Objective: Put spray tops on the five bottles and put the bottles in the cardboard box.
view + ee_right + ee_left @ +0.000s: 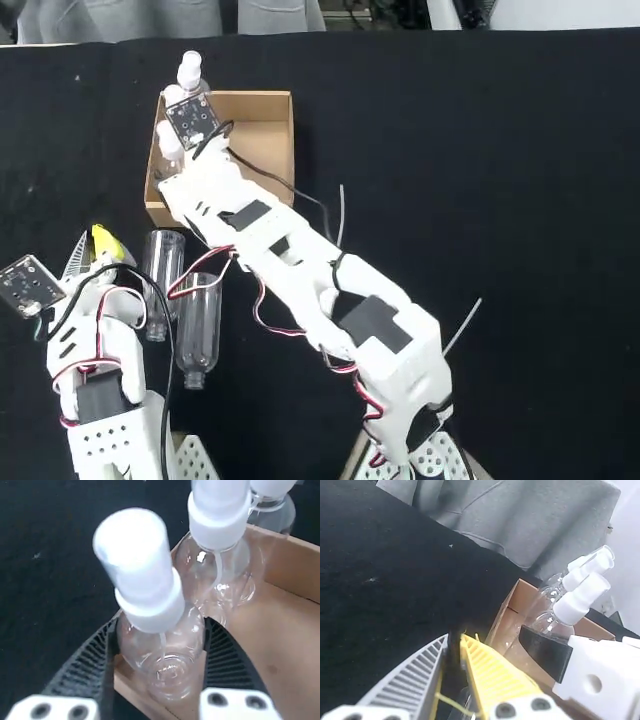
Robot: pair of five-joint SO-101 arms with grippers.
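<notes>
My right tool [160,625] is pinching a capped bottle [160,652] by its belly, upright at the near edge of the cardboard box [295,570]. I judge that grip is meant to stand it beside the two capped bottles [220,565] already in there, leaving the spray top free. My left tool [454,642] sits back near the left edge of the desk [480,150] with its fingers almost pressed together on nothing, out of the other arm's way. Just beside it lie two open bottles [163,275] on their sides, close to the front of the box and not yet capped.
</notes>
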